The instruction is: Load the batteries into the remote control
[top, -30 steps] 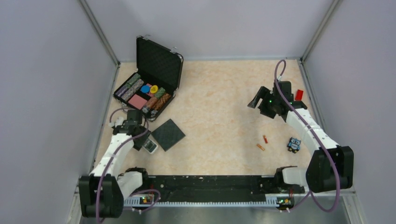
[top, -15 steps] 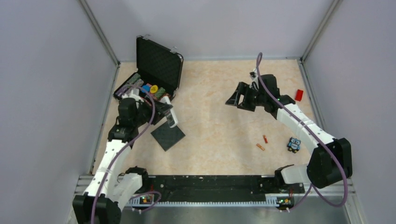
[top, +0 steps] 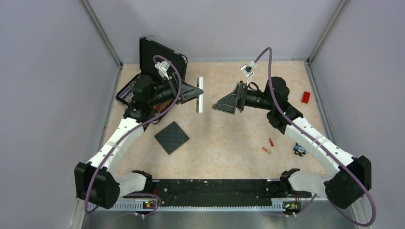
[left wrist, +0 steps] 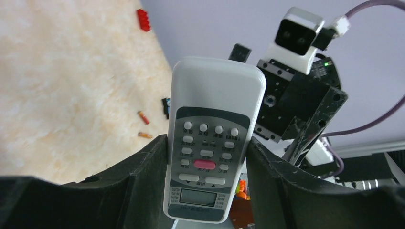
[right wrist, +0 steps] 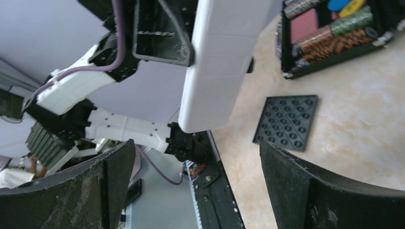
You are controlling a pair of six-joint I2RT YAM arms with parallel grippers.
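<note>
From above, the left gripper (top: 197, 94) is up in the air, its fingers clamped on the remote (top: 200, 95), which points away from the arms. The right gripper (top: 217, 106) is just beside the remote, fingers wide apart, holding nothing. The two batteries (top: 271, 141) lie on the table, well apart from both grippers. From the left wrist, the remote's button side shows between the two fingers (left wrist: 138, 183), each pressing one long side. From the right wrist, the remote's plain white back hangs ahead of the open fingers (right wrist: 325, 191), not touching them, with a black pad (right wrist: 286, 121) on the table beyond.
</note>
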